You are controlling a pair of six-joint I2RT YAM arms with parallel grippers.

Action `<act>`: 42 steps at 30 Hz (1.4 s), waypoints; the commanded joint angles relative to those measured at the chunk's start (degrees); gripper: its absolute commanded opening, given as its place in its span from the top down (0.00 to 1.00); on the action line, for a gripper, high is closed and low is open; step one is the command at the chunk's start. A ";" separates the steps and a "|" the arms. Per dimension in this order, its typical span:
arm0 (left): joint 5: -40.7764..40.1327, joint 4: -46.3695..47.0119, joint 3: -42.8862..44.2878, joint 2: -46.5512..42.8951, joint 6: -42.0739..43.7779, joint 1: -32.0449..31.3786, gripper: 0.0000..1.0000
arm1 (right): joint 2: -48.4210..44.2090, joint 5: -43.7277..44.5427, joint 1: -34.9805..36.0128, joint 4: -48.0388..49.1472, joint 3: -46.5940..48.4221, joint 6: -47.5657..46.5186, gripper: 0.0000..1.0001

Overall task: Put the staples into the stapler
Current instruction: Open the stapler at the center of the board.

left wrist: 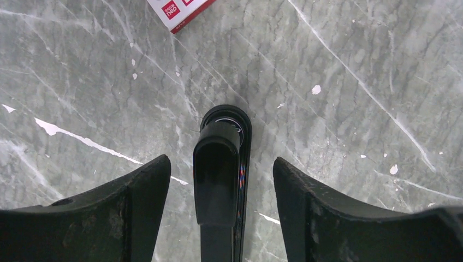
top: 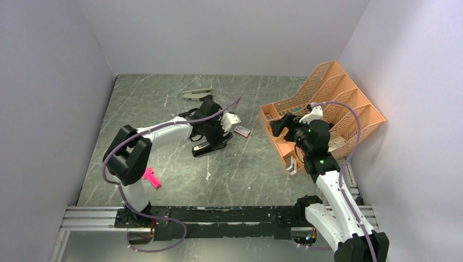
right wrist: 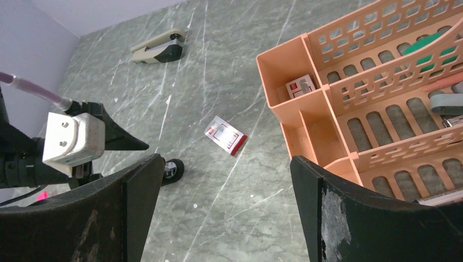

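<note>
One stapler (left wrist: 217, 180) within open left end effector (left wrist: 220, 162)

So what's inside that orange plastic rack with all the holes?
A small red-and-white box sits in a corner compartment of the orange plastic rack. Farther back, something green and something grey peek through; the slotted walls cover the rest of them.

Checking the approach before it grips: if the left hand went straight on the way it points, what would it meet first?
Most likely the black stapler, lying between the left hand's open fingers; the fingers themselves would pass either side and reach the table. Depth is unclear.
</note>
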 commanded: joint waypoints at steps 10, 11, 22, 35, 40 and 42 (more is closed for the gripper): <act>-3.02 -4.19 5.08 5.16 0.99 -0.92 0.40 | 0.61 -1.03 -0.29 -0.38 0.54 -1.31 0.12; -3.29 -4.55 5.21 5.27 1.07 -0.91 0.42 | 0.53 -1.06 -0.27 -0.26 0.46 -1.25 0.12; -4.24 -5.98 5.71 4.85 1.14 -1.01 0.48 | 0.79 -1.47 -0.27 0.04 0.41 -0.80 0.14; -3.93 -4.79 5.72 3.48 0.37 -0.98 0.48 | 0.92 -1.96 -0.28 -0.37 0.89 -0.54 0.16; -3.27 -4.84 6.02 3.39 0.03 -0.95 0.50 | 0.82 -2.07 -0.29 -0.51 0.98 -0.61 0.17; -3.17 -4.80 6.06 3.30 -0.06 -1.00 0.53 | 0.83 -2.18 -0.27 -0.63 0.96 -0.59 0.17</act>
